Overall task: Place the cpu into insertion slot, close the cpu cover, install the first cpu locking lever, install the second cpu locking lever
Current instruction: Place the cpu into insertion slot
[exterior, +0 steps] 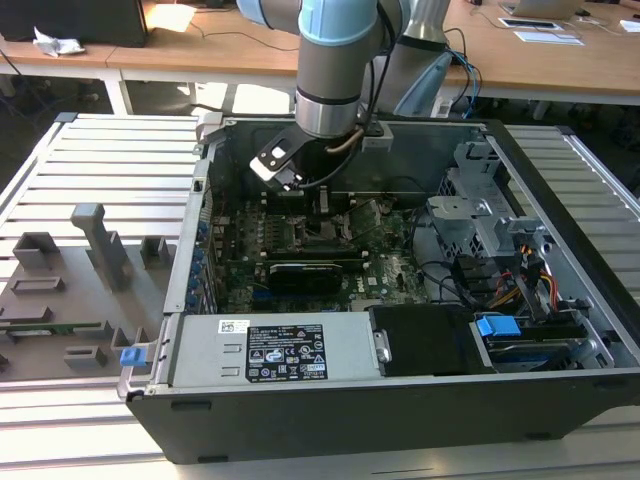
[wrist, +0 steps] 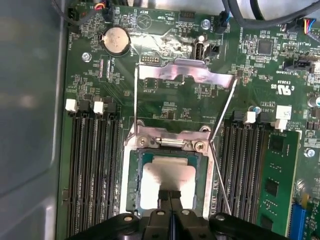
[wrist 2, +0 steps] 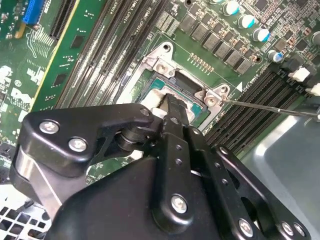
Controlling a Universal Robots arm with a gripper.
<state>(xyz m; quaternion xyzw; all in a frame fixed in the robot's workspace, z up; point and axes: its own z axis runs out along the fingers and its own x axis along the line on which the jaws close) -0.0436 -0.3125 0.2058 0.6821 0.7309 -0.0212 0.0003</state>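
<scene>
Within insertion slot [wrist: 132, 205]: 1 cpu [wrist: 167, 175], seated flat. gripper [wrist: 170, 194] fingers pressed together, tips on cpu top. cpu cover [wrist: 185, 74] raised open. In the exterior view, arm [exterior: 335, 60] descends from 12 o'clock into computer case [exterior: 400, 410].

Gripper [wrist: 170, 194] downward, fingers [wrist: 164, 196] together

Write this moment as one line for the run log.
silver-grey square chip in black square socket | thin metal frame cover open | claw shut, tips over chip
</scene>
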